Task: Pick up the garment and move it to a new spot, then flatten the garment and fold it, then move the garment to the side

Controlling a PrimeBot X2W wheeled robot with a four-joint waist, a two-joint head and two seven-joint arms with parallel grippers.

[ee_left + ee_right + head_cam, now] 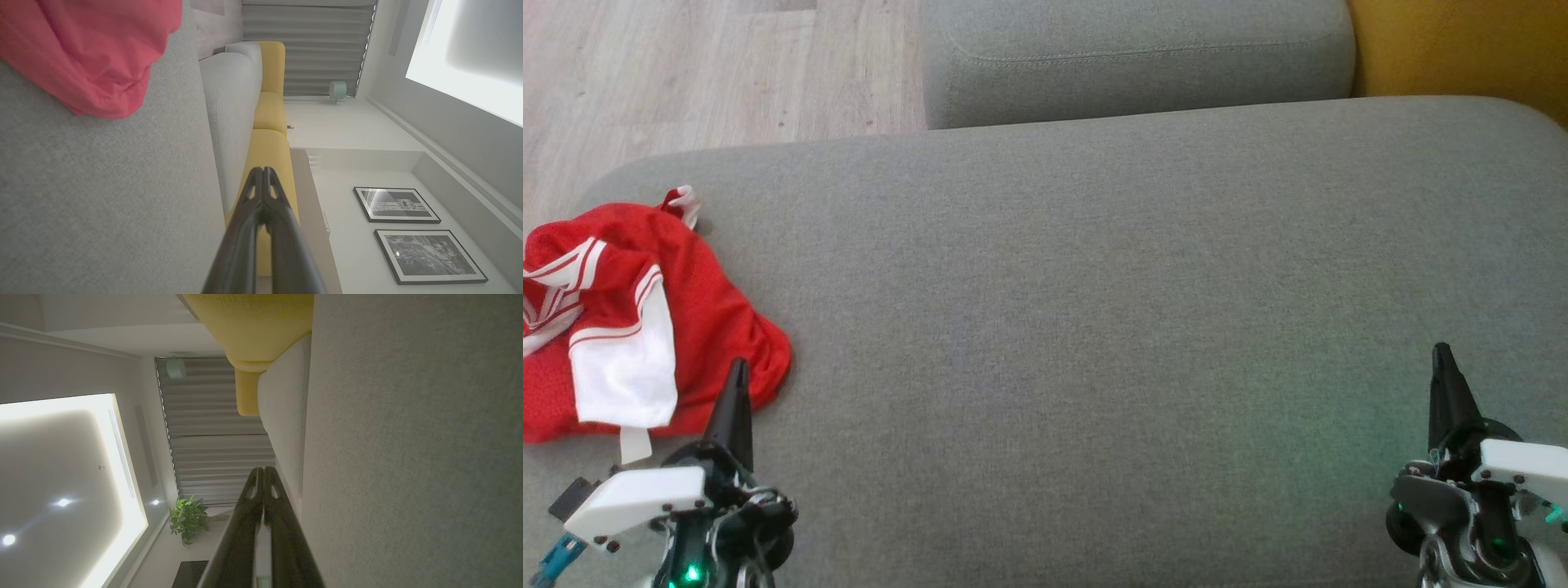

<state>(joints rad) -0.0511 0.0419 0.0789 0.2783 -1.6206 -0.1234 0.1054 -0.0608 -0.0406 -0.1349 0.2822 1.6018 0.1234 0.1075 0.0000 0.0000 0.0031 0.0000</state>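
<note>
A red jersey [645, 327] lay crumpled on the left end of the large grey seat cushion [1094, 310]. Its fabric was a fine mesh with white striped trim, and a smooth white panel was folded across the top. In the left wrist view the same jersey [90, 53] bunched in soft rounded folds on the cushion's coarse woven cloth [102, 196].

Just beside the jersey's edge, toward the cushion's near side, the left gripper [738, 369] had its two long dark fingers pressed together into one tapering point, holding nothing. Seen from its own wrist, the left gripper [264, 171] showed the glossy fingers meeting at their tips.

The middle of the cushion was flat, with rounded corners. Beyond its far edge sat a second grey cushion [1135, 65] with a stitched seam, pale wood-plank flooring [727, 73] to its left and a yellow cushion [1462, 49] to its right.

At the cushion's right end, well apart from the jersey, the right gripper [1444, 353] was also pinched closed and empty. Its wrist view showed the right gripper [263, 470] with fingers together alongside the cushion.
</note>
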